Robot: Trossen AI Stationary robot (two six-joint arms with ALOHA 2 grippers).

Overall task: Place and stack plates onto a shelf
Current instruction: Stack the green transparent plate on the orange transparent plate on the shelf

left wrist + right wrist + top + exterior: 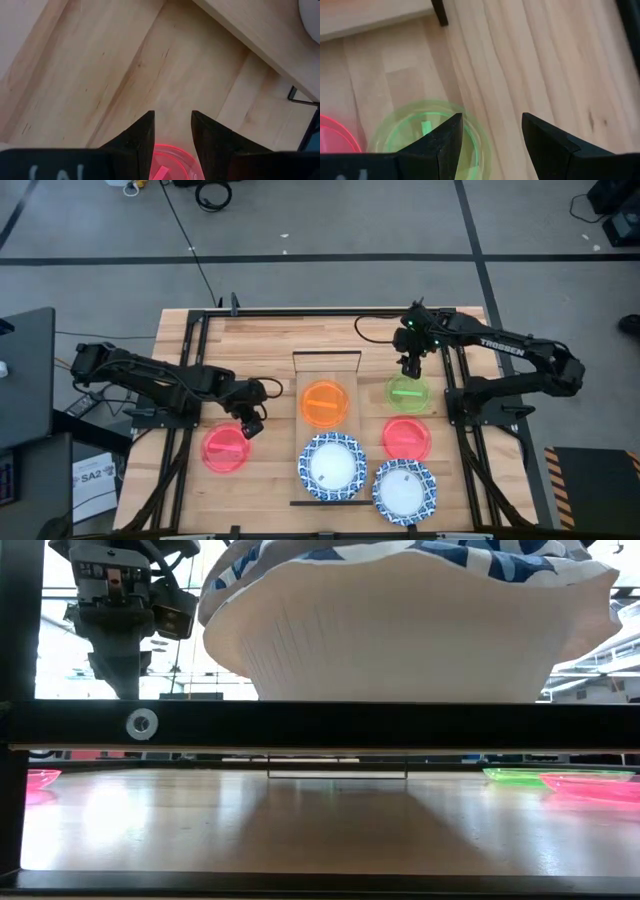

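Plates are lying spread over the table [260,330]; I am counting six on it and on the shelf. Shelf [326,365], the long pale board with black rails at its ends, is running down the middle of the table. On it I am seeing the orange plate [324,404] and, just below it in the high view, a blue-rimmed white plate [332,466]; these two are sitting side by side, not stacked. Off the board, a second blue-rimmed plate [405,491] is lying just beside the first, towards the right arm's side. Right of the shelf, the green plate [407,393] is resting with a pink plate [407,438] close below it. A second pink plate [227,447] is lying alone on the left side.

Left gripper [250,423] is hanging at the upper edge of that left pink plate; in its wrist view I am seeing its fingers [137,137] apart, with the pink rim showing in the gap and nothing held. Right gripper [409,365] is hovering over the far edge of the green plate; its fingers [547,137] are spread wide, the green plate's rim [427,130] under one of them, empty as well.
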